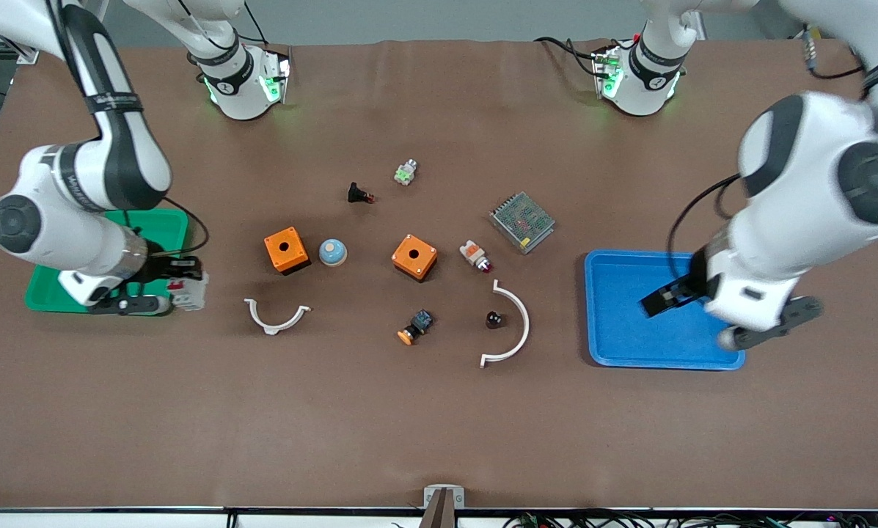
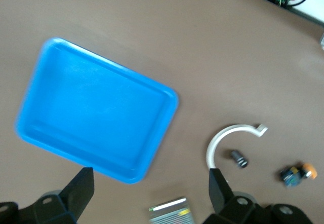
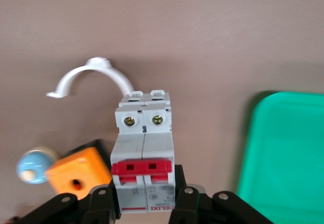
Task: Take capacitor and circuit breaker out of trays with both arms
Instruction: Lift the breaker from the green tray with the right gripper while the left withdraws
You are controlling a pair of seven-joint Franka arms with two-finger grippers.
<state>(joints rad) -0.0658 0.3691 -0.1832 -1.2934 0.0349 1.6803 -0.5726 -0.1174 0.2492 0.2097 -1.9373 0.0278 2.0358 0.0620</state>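
Observation:
My right gripper (image 1: 180,284) is shut on the breaker (image 1: 190,292), a white-grey block with red switch levers. It holds the breaker over the table just beside the green tray (image 1: 156,227). The right wrist view shows the breaker (image 3: 144,138) upright between the fingers, with the green tray (image 3: 288,153) beside it. The capacitor (image 1: 494,320), a tiny black cylinder, lies inside the larger white curved clamp (image 1: 517,326); it also shows in the left wrist view (image 2: 239,158). My left gripper (image 1: 662,297) is open and empty over the blue tray (image 1: 615,337).
Two orange boxes (image 1: 286,249) (image 1: 414,257), a blue-white dome (image 1: 332,252), a metal mesh module (image 1: 521,221), a white-and-orange part (image 1: 475,255), a black part with red tip (image 1: 359,195), an orange-blue button (image 1: 415,326) and a smaller white clamp (image 1: 277,315) lie mid-table.

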